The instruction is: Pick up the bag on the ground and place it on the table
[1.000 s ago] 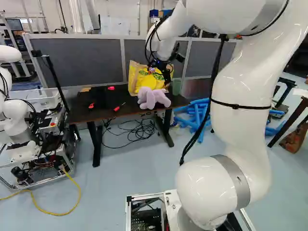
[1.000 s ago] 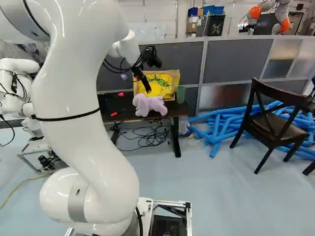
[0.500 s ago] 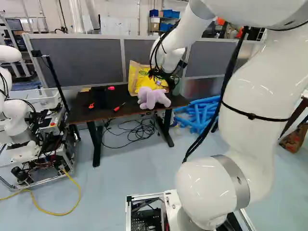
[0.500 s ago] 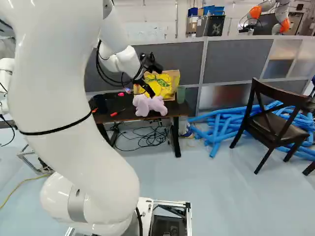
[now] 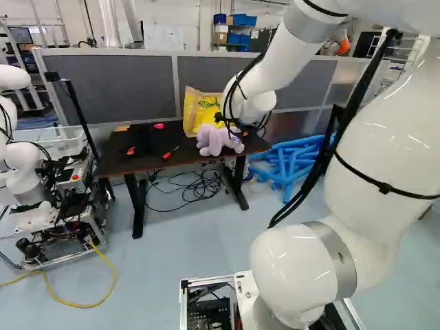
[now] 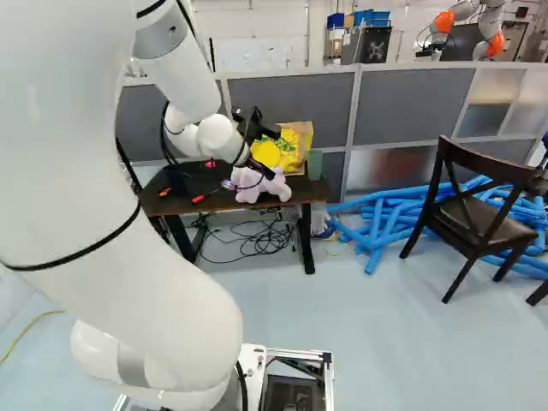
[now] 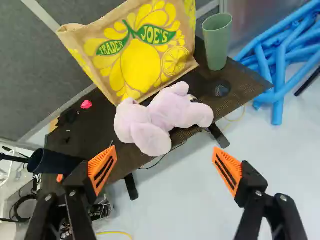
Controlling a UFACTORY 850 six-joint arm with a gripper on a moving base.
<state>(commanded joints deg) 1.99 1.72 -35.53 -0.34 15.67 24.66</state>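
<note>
Arm (image 5: 385,151) reaches over the counter (image 7: 237,100), fingers (image 7: 102,170) spread wide, nothing between the pads, likely to keep clear of the load. Task says bag on ground, but the yellow bag (image 7: 145,70) is up on the counter, ahead of the fingers and past the plush toy (image 7: 165,112); placing looks done. Bag upright, probably standing on its own base. Plush lies just in front of it, nearer the fingers, maybe just parked there. Green cup (image 7: 217,45) upright beyond the fingers, beside the bag; dark cup (image 7: 47,162) off to the outer side of one finger, both likely leftovers, not targets. Vs. earlier base views: base same spot, arm's elbow has swung outward, wrist has come lower and back from the bag. Bag, plush and green cup unmoved on the counter.
</note>
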